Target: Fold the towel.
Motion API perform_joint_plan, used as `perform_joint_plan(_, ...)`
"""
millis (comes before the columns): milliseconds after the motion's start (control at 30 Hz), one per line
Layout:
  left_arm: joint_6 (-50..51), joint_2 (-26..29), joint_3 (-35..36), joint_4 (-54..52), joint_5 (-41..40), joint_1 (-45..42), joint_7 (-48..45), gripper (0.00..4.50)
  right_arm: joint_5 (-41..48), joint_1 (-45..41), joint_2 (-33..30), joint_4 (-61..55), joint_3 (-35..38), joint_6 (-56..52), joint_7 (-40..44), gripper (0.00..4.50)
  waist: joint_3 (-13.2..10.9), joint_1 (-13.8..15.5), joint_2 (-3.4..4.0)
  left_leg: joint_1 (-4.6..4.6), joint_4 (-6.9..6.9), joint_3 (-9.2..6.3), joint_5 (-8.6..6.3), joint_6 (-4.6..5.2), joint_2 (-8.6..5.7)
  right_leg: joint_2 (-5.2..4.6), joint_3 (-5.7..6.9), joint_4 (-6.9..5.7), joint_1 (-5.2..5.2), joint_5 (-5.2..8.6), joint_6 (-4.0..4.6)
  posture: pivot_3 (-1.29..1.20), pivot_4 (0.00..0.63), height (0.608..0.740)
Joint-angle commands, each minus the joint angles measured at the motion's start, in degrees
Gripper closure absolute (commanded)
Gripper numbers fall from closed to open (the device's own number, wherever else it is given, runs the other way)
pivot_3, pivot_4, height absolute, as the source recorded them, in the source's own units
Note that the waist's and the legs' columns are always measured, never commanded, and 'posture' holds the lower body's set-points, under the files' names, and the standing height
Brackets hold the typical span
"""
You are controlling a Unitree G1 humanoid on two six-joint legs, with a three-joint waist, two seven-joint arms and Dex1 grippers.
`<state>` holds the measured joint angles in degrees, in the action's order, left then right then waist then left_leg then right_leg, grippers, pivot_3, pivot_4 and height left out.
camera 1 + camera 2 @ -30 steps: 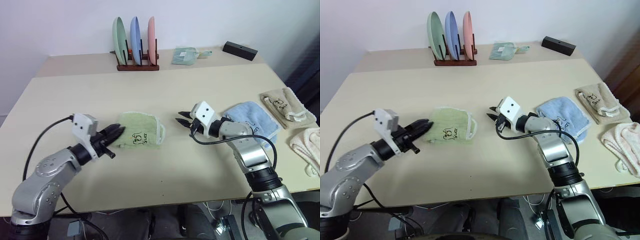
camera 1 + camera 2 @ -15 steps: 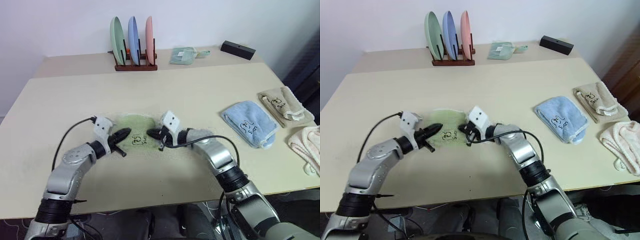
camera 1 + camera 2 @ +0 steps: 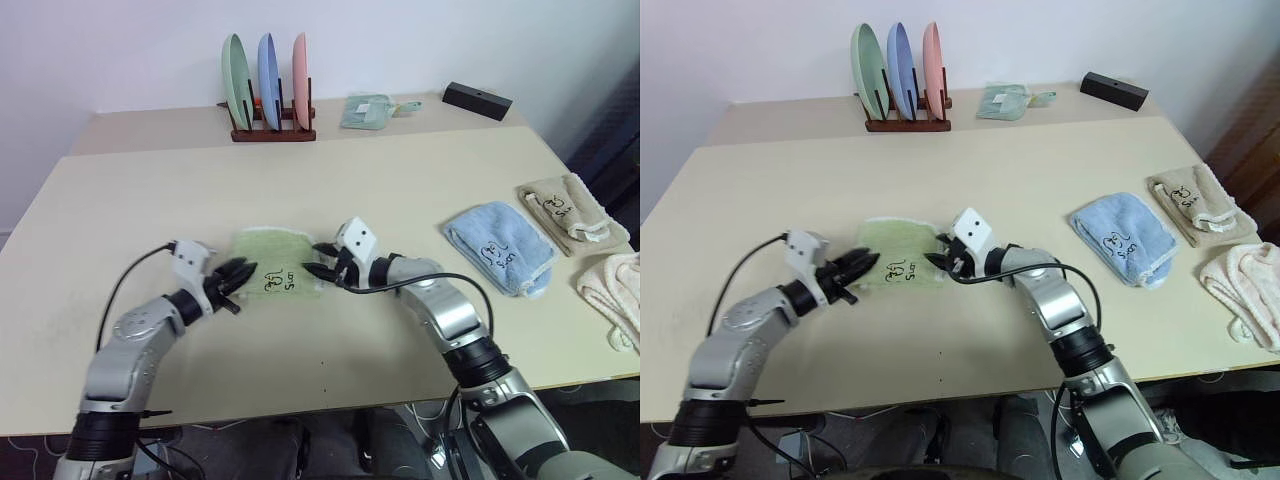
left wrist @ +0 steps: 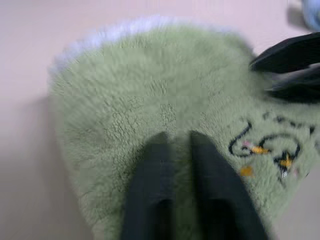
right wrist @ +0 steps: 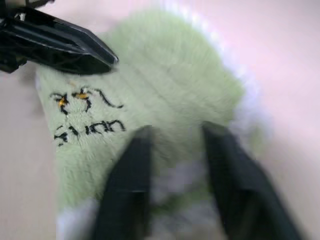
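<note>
Green towel (image 3: 272, 264) folded, mid-table (image 3: 400, 190), btwn both grippers. Wrist views show what the head views don't: dark embroidery close up, and finger gaps. L gripper (image 4: 179, 142) slightly parted, tips on towel's left side. R gripper (image 5: 175, 134) wider apart, straddling white-edged right side. Neither visibly pinching cloth.

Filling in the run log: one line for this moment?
towel: folded, on table | left pincer: open at its left edge | right pincer: open at its right edge

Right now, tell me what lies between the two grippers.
The green towel, embroidered mark up, lies between the left gripper and right gripper, seen in the left eye view.
</note>
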<state>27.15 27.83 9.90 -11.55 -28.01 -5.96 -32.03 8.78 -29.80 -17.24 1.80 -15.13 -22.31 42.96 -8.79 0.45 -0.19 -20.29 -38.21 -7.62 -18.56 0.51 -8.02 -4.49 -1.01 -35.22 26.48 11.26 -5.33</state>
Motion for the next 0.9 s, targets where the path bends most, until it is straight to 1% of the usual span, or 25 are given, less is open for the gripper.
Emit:
perform_joint_plan(33, 4.51, 1.96, 7.06, -2.51, -2.82, 0.29, 3.70, 1.72, 1.51, -0.98, -1.74, -5.55, 2.40, -0.44, 0.99, 0.82, 0.00, -0.10, 0.00, 0.02, 0.01, 0.00, 0.00, 0.00, 0.00, 0.01, 0.00, 0.00, -0.01, 0.00, 0.00, 0.00, 0.150, 0.740)
perform_joint_plan(67, 5.59, 2.08, 8.07, -2.67, -3.44, 0.51, 4.31, 1.21, 1.38, -0.87, -2.18, -6.14, 2.48, -0.56, 0.93, 0.36, 0.00, -0.11, 0.00, 0.03, 0.02, 0.00, 0.00, 0.00, 0.00, 0.01, 0.00, 0.00, -0.01, 0.00, 0.00, 0.00, 0.150, 0.740)
perform_joint_plan(100, 7.56, 2.05, 9.49, -2.97, -5.02, 0.95, 4.77, 0.65, 0.98, -0.73, -2.78, -6.66, 2.44, -0.36, 1.02, 0.00, 0.00, -0.11, 0.00, 0.04, 0.02, 0.00, 0.00, 0.00, 0.01, 0.01, 0.00, 0.00, -0.02, 0.00, 0.00, 0.00, 0.150, 0.740)
perform_joint_plan(133, 9.92, 2.13, 10.67, -3.14, -6.83, 1.70, 4.81, 0.20, 0.59, -0.52, -3.37, -7.15, 2.35, -0.01, 1.17, 0.00, 0.00, -0.13, 0.01, 0.03, 0.02, 0.00, 0.00, 0.00, 0.01, 0.01, 0.00, 0.01, -0.02, 0.00, 0.00, 0.00, 0.150, 0.740)
perform_joint_plan(167, 11.26, 2.71, 10.40, -3.42, -7.21, 2.97, 4.01, 0.09, 0.37, -0.33, -3.72, -7.57, 2.27, 0.27, 1.26, 0.00, 0.00, -0.13, 0.00, 0.02, 0.02, 0.01, 0.00, 0.00, 0.00, 0.00, 0.00, 0.01, -0.01, 0.00, 0.00, 0.00, 0.150, 0.740)
perform_joint_plan(267, 13.53, 3.44, 8.02, -4.05, -7.16, 5.00, 2.61, 0.09, 0.34, -0.05, -3.75, -8.37, 1.79, 0.54, 1.36, 0.00, 0.00, -0.10, 0.00, 0.01, 0.02, 0.01, 0.00, 0.00, 0.00, 0.00, -0.01, 0.02, -0.01, 0.00, 0.00, 0.00, 0.150, 0.740)
perform_joint_plan(433, 17.66, -0.64, 6.53, -4.67, -12.08, 3.19, 2.70, 0.09, 0.30, 0.02, -2.58, -9.48, 0.63, 0.52, 0.87, 0.00, 0.00, 0.32, -0.01, 0.02, -0.02, -0.01, 0.00, 0.00, 0.00, -0.02, 0.03, 0.01, -0.08, 0.00, 0.00, 0.00, 0.150, 0.740)
perform_joint_plan(533, 18.88, -2.04, 5.53, -4.78, -12.88, 2.40, 3.06, 0.09, 0.13, 0.20, -2.54, -9.74, 0.44, 0.55, 0.62, 0.00, 0.00, 0.20, -0.01, 0.02, -0.03, -0.02, 0.00, 0.00, -0.01, -0.03, 0.04, 0.02, -0.08, 0.00, 0.00, 0.00, 0.150, 0.740)
perform_joint_plan(633, 19.66, -4.30, 3.03, -3.24, -12.26, 0.69, 4.12, 0.09, -0.15, 0.97, -2.41, -10.56, 0.06, 0.50, 0.12, 0.00, 0.00, 0.24, 0.00, 0.03, -0.01, -0.02, 0.00, 0.00, -0.01, -0.02, 0.03, 0.01, -0.05, 0.00, 0.00, 0.00, 0.150, 0.740)
perform_joint_plan(700, 20.18, -6.05, 3.41, -2.66, -13.30, -0.38, 4.93, 0.09, -0.41, 1.27, -2.52, -10.94, -0.10, 0.49, -0.05, 0.00, 0.00, 0.28, 0.00, 0.02, -0.03, -0.02, 0.00, -0.01, -0.01, -0.03, 0.03, 0.01, -0.07, 0.00, 0.00, 0.00, 0.150, 0.740)
perform_joint_plan(733, 20.38, -6.68, 3.85, -2.63, -13.59, -0.61, 5.35, 0.61, -0.53, 1.38, -2.58, -11.09, -0.11, 0.46, -0.13, 0.00, 0.00, 0.24, -0.01, 0.03, -0.03, -0.02, 0.00, -0.01, -0.02, -0.04, 0.03, 0.02, -0.08, 0.00, 0.00, 0.00, 0.150, 0.740)
perform_joint_plan(767, 20.57, -7.22, 4.26, -2.63, -14.03, -0.72, 5.59, 0.94, -0.60, 1.46, -2.62, -11.24, -0.10, 0.40, -0.19, 0.00, 0.00, 0.23, -0.01, 0.02, -0.04, -0.01, 0.00, -0.01, -0.02, -0.03, 0.03, 0.02, -0.08, 0.00, 0.00, 0.00, 0.150, 0.740)
perform_joint_plan(800, 20.45, -7.54, 4.41, -2.74, -14.24, -0.69, 5.58, 1.40, -0.62, 1.56, -2.70, -11.37, -0.05, 0.37, -0.20, 0.00, 0.00, 0.22, -0.01, 0.03, -0.03, -0.02, 0.00, -0.01, -0.01, -0.03, 0.03, 0.01, -0.07, 0.00, 0.00, 0.00, 0.150, 0.740)
perform_joint_plan(900, 20.06, -8.04, 4.60, -2.95, -14.46, -0.53, 5.96, 2.94, -0.86, 1.84, -2.90, -11.74, -0.13, 0.37, -0.37, 0.00, 0.00, 0.17, -0.01, 0.03, -0.02, -0.02, 0.00, -0.01, 0.00, -0.02, 0.03, 0.01, -0.05, 0.00, 0.00, 0.00, 0.150, 0.740)
